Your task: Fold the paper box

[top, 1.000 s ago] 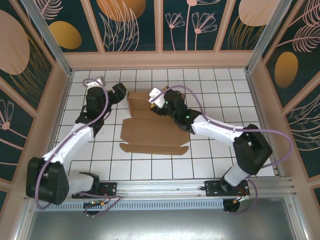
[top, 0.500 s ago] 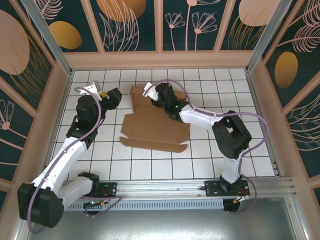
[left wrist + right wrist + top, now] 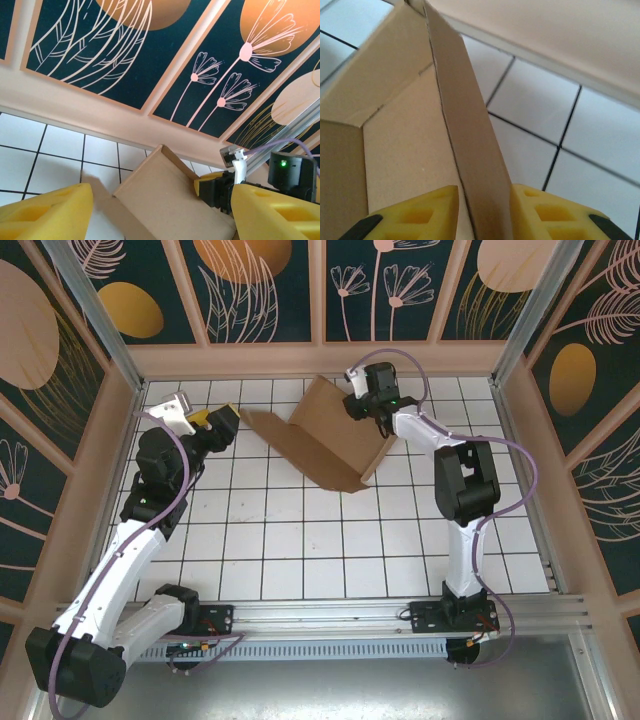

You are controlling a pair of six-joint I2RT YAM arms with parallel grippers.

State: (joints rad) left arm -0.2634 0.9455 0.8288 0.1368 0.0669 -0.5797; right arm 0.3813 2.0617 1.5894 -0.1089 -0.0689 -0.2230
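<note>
Seen from above, the paper box (image 3: 325,445) is standing tipped up on the white tiled table (image 3: 300,550), close in front of the back wall (image 3: 320,358) and about level with that wall's middle. Its partly folded brown sheet is leaning, with the high edge lying nearest the back wall and the low corner pointing away from it, seemingly resting on the tiles. The right hand (image 3: 362,405) is sitting between the back wall and the sheet, straddling that high edge. The left hand (image 3: 222,423) is hovering towards the left part of the back wall, just beside the box's left flap; whether it is touching the flap I cannot tell.

In the left wrist view, the left hand (image 3: 162,200) is gaping wide, its yellow fingers (image 3: 50,212) sitting far apart and holding nothing. The paper box (image 3: 160,185) is rising beyond the gap, below the painted back wall (image 3: 100,105). The right hand (image 3: 216,189) is at the cardboard's right edge.

In the right wrist view, the right hand (image 3: 482,212) is part open around the paper box's wall. A thin upright panel is running straight down between the two yellow fingers (image 3: 415,215), which are standing apart on either side of it. A wider panel is spreading to the left, and the table tiles (image 3: 530,100) are showing behind.
</note>
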